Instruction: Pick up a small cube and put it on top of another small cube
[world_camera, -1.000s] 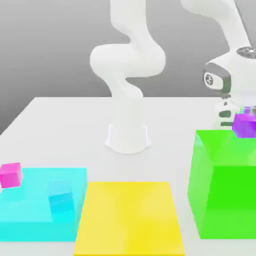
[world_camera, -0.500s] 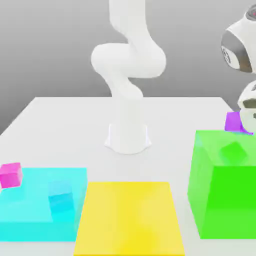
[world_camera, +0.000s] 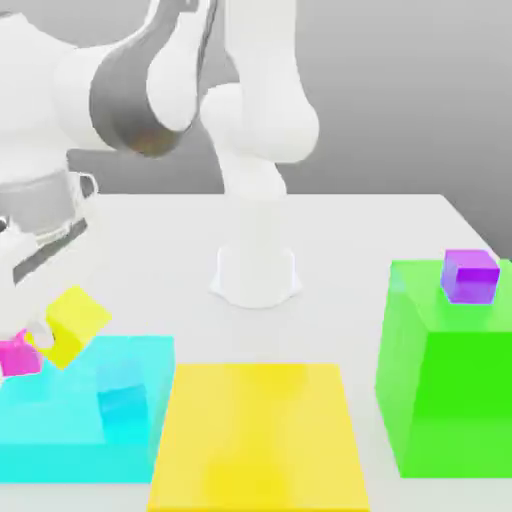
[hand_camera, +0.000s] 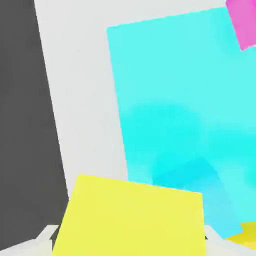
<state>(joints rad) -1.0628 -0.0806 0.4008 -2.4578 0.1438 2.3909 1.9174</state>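
My gripper (world_camera: 60, 332) is shut on the small yellow cube (world_camera: 74, 324), which hangs tilted at the exterior view's left. The small magenta cube (world_camera: 18, 357) rests on the far-left corner of the cyan slab (world_camera: 60, 430), just left of and slightly below the yellow cube, very close to it. In the hand view the yellow cube (hand_camera: 130, 220) sits between my fingers (hand_camera: 46, 236), above the cyan slab (hand_camera: 170, 100), with the magenta cube (hand_camera: 245, 22) off to one corner.
A small cyan cube (world_camera: 124, 403) stands on the cyan slab. A large flat yellow slab (world_camera: 260, 435) lies beside it. A tall green block (world_camera: 450, 380) at the exterior view's right carries a purple cube (world_camera: 470, 275). The arm's white base (world_camera: 257, 275) stands behind.
The arm has swung from above the green block at the exterior view's right across to the left. The gripper now carries the yellow cube beside the magenta cube. The purple cube now rests on the green block.
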